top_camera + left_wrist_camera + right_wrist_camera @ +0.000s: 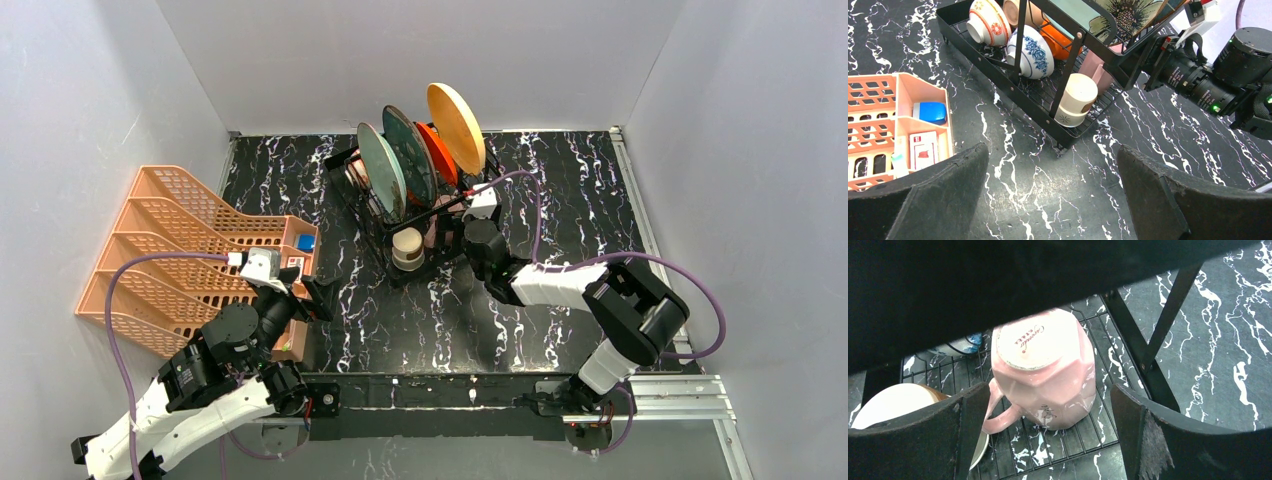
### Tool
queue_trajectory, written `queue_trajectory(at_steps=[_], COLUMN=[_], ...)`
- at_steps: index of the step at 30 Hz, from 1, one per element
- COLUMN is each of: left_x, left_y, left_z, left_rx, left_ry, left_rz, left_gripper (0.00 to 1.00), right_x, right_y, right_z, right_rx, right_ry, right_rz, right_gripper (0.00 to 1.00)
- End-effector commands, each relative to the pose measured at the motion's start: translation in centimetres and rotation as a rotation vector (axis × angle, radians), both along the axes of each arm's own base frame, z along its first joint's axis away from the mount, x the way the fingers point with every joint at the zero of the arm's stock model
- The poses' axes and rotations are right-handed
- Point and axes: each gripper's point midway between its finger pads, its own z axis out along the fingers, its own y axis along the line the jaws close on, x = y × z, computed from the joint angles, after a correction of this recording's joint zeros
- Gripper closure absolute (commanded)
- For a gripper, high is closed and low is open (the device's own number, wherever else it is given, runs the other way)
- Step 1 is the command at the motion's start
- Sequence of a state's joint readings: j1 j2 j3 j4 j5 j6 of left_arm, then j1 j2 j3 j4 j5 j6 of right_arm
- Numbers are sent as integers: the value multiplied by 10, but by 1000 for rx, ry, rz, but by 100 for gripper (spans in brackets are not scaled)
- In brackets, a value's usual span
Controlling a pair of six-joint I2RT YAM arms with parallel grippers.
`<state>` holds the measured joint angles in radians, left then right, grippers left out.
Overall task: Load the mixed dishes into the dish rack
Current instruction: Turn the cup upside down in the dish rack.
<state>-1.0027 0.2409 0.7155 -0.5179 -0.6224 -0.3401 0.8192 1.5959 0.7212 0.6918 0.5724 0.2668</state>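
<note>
From above, the black wire dish rack (372, 222) stands near the middle of the marbled table (580, 190). A yellow plate (456, 128), a red-orange plate (437, 152) and a grey-green plate (381, 170) stand upright in its slots, and a cream cup (407, 247) sits at its near end. The right gripper (478, 205) reaches into the rack's right side, while the left gripper (315, 295) hangs over the table just beside the orange lattice rack (170, 260), well apart from the dishes. Through the left wrist camera, the left gripper (1053, 165) is released, with its fingers spread wide over bare table and nothing between them. Beyond them, the rack's lower tier holds a red floral bowl (988, 22) and a blue-patterned bowl (1030, 52), both tipped on their sides. Through the right wrist camera, the pink mug (1048, 365) lies bottom-up on the wire floor of the lower tier. The right gripper (1045, 390) is spread wide on either side of it. There is a clear gap on the mug's right, and on the left the finger sits close by the handle. It is released, not grasping.
</note>
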Motion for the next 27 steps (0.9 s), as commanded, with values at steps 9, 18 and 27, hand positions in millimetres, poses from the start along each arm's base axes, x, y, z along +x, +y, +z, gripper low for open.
queue_trajectory(at_steps=[9, 18, 27], left_x=[3, 5, 9], left_y=[2, 4, 0], left_z=[-3, -4, -7], left_rx=[31, 34, 54], left_ry=[7, 12, 30], left_rz=[23, 43, 56], left_gripper=[2, 2, 2], right_x=[-20, -46, -81], right_y=[-11, -30, -72], right_z=[65, 59, 59], right_rx=[208, 166, 114], right_ry=[-154, -73, 76], right_rz=[37, 65, -3], right_gripper=[1, 1, 1])
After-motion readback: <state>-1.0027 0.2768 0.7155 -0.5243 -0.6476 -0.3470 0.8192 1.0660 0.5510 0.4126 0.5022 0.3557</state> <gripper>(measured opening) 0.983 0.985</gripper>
